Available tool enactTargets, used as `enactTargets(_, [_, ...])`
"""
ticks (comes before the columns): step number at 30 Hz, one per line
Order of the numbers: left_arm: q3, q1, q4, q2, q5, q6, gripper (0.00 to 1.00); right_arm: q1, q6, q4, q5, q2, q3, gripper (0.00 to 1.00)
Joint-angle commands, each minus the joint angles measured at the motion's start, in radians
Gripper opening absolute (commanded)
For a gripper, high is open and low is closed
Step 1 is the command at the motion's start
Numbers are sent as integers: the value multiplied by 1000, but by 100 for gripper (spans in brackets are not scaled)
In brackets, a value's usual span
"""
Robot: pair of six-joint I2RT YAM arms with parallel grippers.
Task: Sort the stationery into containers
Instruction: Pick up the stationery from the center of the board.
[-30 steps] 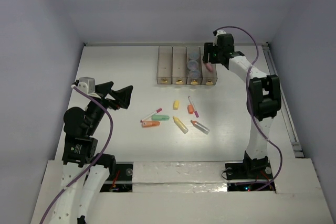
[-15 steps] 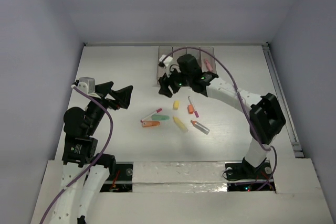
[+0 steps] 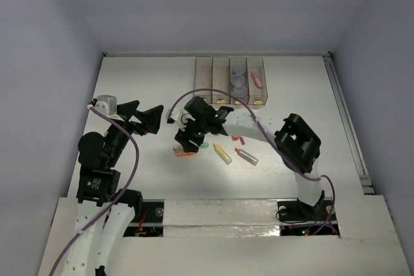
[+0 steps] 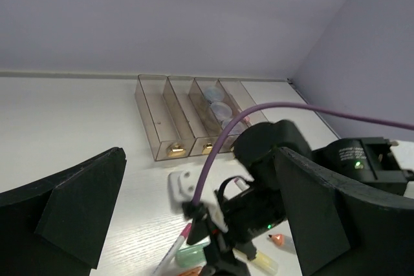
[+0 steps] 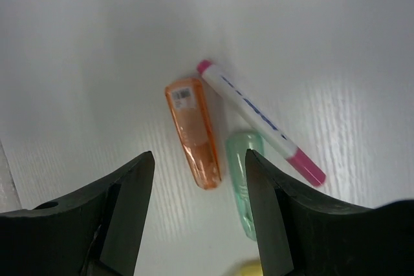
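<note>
Four joined translucent bins point(image 3: 212, 82) stand at the back. The third holds bluish rolls point(image 3: 239, 79); the fourth holds a pink piece point(image 3: 257, 80). My right gripper point(image 3: 187, 141) is open and empty, just above an orange marker point(image 5: 194, 132), a green marker point(image 5: 244, 182) and a white pen with pink ends point(image 5: 259, 121); the orange marker lies between its fingers. A yellow marker point(image 3: 222, 154), a grey one point(image 3: 246, 156) and a small pink piece point(image 3: 240, 139) lie to the right. My left gripper point(image 3: 146, 118) is open and empty, raised at the left.
The right arm point(image 3: 259, 127) stretches across the table's middle from its base at the near right. In the left wrist view the bins point(image 4: 158, 117) show at the back, with the right gripper's body point(image 4: 259, 192) in front. Walls enclose the table.
My right gripper moved from the fourth bin, down and left across the table, to above the orange and green markers. The pink piece stays in that bin. The left arm has not moved.
</note>
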Motion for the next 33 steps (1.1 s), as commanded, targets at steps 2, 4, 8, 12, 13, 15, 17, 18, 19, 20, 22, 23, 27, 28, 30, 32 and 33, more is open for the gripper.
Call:
enactTargets(2, [-1, 2, 39, -13, 3, 10, 99, 61, -31, -54, 26, 72, 114, 64])
enactTargets(4, [-1, 2, 39, -13, 5, 9, 99, 75, -31, -62, 48, 95, 144, 64])
enactTargets(8, [-1, 2, 39, -14, 6, 9, 99, 84, -31, -60, 83, 138, 172, 63])
enactTargets(12, [-1, 2, 41, -13, 9, 7, 99, 84, -32, -60, 107, 155, 181, 63])
enactTargets(13, [-1, 2, 41, -13, 11, 9, 99, 84, -31, -65, 107, 158, 183, 63])
enactTargets(15, [-3, 2, 41, -11, 9, 9, 99, 84, -29, -62, 112, 159, 181, 62])
enactTargets(17, [-1, 2, 42, -11, 9, 7, 99, 94, -29, -65, 121, 166, 181, 61])
enactTargets(18, [-3, 2, 41, -11, 11, 9, 99, 94, -28, -66, 123, 170, 183, 61])
enactTargets(19, [-3, 2, 41, -11, 11, 9, 99, 94, -28, -77, 124, 173, 186, 60])
enactTargets(20, [-3, 2, 41, -11, 11, 9, 99, 94, -26, -80, 126, 182, 187, 60])
enactTargets(22, [-3, 2, 41, -11, 12, 7, 99, 103, -23, -94, 132, 190, 191, 60])
enactTargets(23, [-3, 2, 41, -11, 11, 7, 99, 103, -23, -100, 138, 199, 194, 60])
enactTargets(27, [-3, 2, 41, -14, 12, 6, 99, 121, -20, -109, 164, 204, 194, 59])
enactTargets(28, [-3, 2, 41, -14, 12, 7, 99, 121, -17, -109, 170, 204, 191, 58])
enactTargets(30, [-3, 2, 41, -16, 12, 6, 99, 134, -14, -111, 198, 204, 188, 57])
enactTargets(32, [-5, 2, 41, -16, 14, 6, 99, 143, -11, -103, 238, 202, 177, 55])
enactTargets(33, [-6, 2, 42, -19, 14, 6, 99, 152, -8, -96, 250, 201, 171, 51])
